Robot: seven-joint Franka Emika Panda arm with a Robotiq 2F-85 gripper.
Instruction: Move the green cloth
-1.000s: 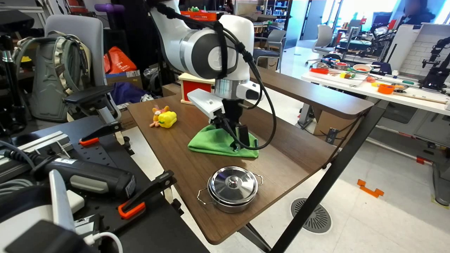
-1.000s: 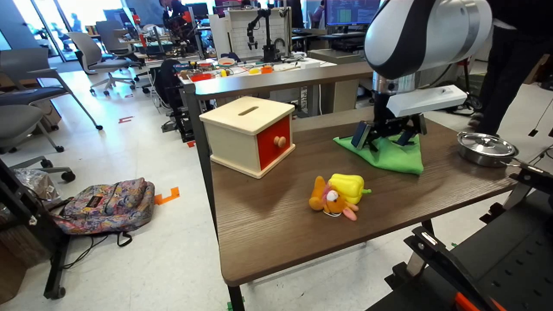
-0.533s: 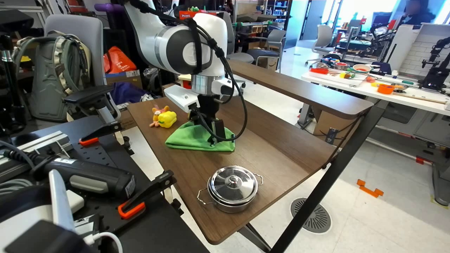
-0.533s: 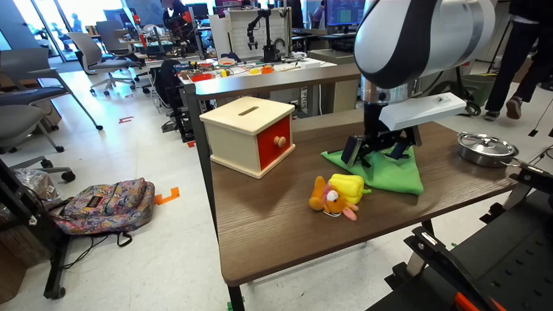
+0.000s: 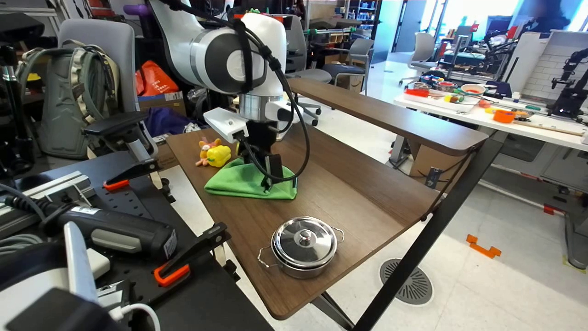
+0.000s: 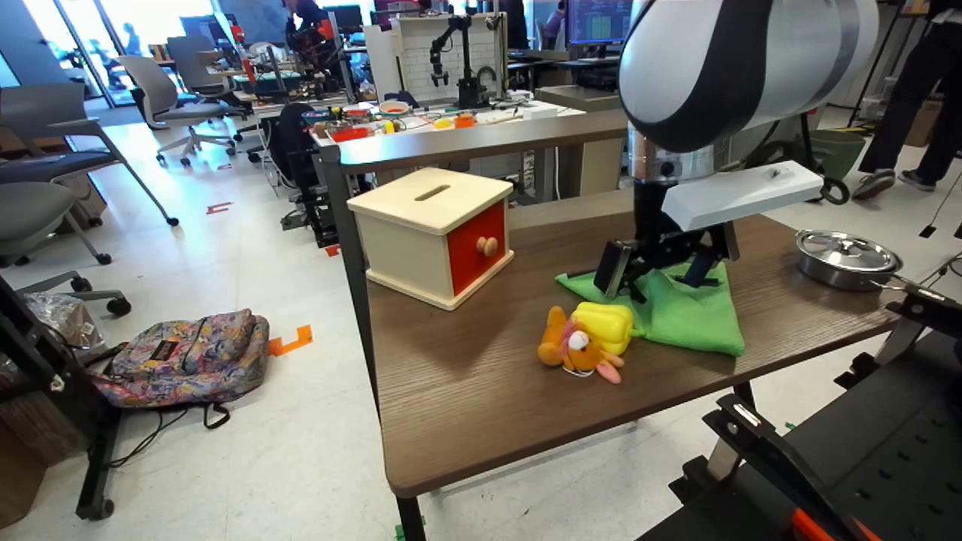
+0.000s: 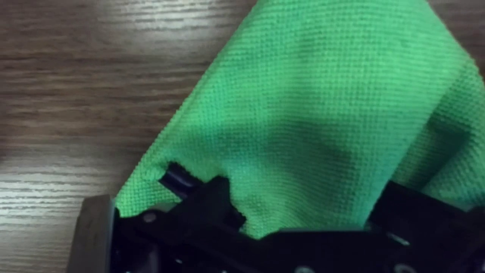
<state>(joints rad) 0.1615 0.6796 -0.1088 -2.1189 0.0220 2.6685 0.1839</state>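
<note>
Green woven fabric cloth (image 6: 691, 323): folded, slightly rumpled, lying on the brown wood-grain surface (image 5: 367, 211), directly under the black two-finger tool (image 6: 667, 287).
Tool: pointing down, fingers (image 6: 612, 268) spread well apart, cloth below and between; whether the tips press on it, can't tell.
Wrist view: tool in from 6 o'clock; cloth from centre up to 12 and out to 3; brown surface at 10.
White-and-black robot arm (image 5: 234, 59): in from the 11 o'clock edge in an exterior view.
Glossy yellow bell pepper (image 6: 605, 328): cloth's 8 o'clock in an exterior view, just beside it; touching or not, can't tell.
Orange plush animal (image 6: 577, 349): pink ear showing, lying at pepper's 8 o'clock, right up beside it.
Round steel pot (image 5: 301, 273): shiny lid (image 5: 304, 243) on, wire handles; cloth's 5 o'clock in an exterior view, well apart.
Pale wooden box (image 6: 406, 252): slotted top, red front, round knob; upright, between cloth's 9 and 10 o'clock in an exterior view.
Black perforated bench (image 5: 206, 299): 8 o'clock in an exterior view, with black-and-orange clamps (image 5: 197, 248).
Multicoloured patterned backpack (image 6: 192, 357): 8 o'clock in an exterior view.
</note>
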